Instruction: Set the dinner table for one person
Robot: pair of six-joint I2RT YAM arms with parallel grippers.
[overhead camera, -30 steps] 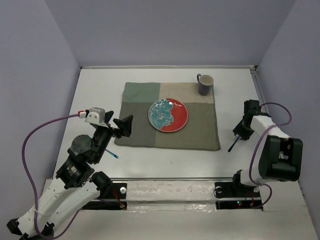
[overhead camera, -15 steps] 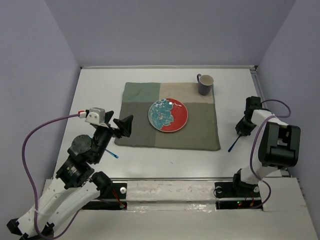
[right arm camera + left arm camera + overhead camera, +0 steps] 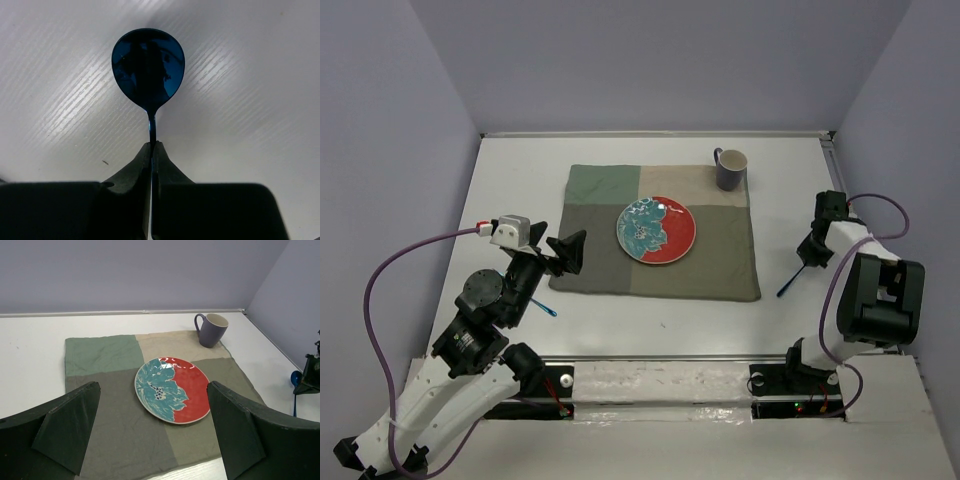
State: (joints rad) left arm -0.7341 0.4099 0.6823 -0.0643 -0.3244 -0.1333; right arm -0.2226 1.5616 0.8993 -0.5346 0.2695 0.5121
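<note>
On the white dinner table [image 3: 520, 180] lies a green-and-beige mat [image 3: 720, 265]. On the mat sit a teal-and-red plate [image 3: 656, 230] and a purple mug [image 3: 731, 169] at its far right corner. My right gripper [image 3: 806, 258] is shut on the thin handle of a blue spoon [image 3: 787, 286], right of the mat. In the right wrist view the spoon bowl [image 3: 148, 65] points away from the fingers [image 3: 135, 165], low over the table. My left gripper [image 3: 567, 252] is open and empty at the mat's left edge; its view shows the plate [image 3: 172, 395] and mug [image 3: 212, 330].
A second blue utensil [image 3: 545, 308] lies on the table partly under my left arm, near the mat's front left corner. Grey walls enclose the table on three sides. The right wall stands close to my right arm.
My right wrist has moved right and a little farther back, and the gripper has just closed on the spoon, which has tilted with it. The left arm has not moved.
</note>
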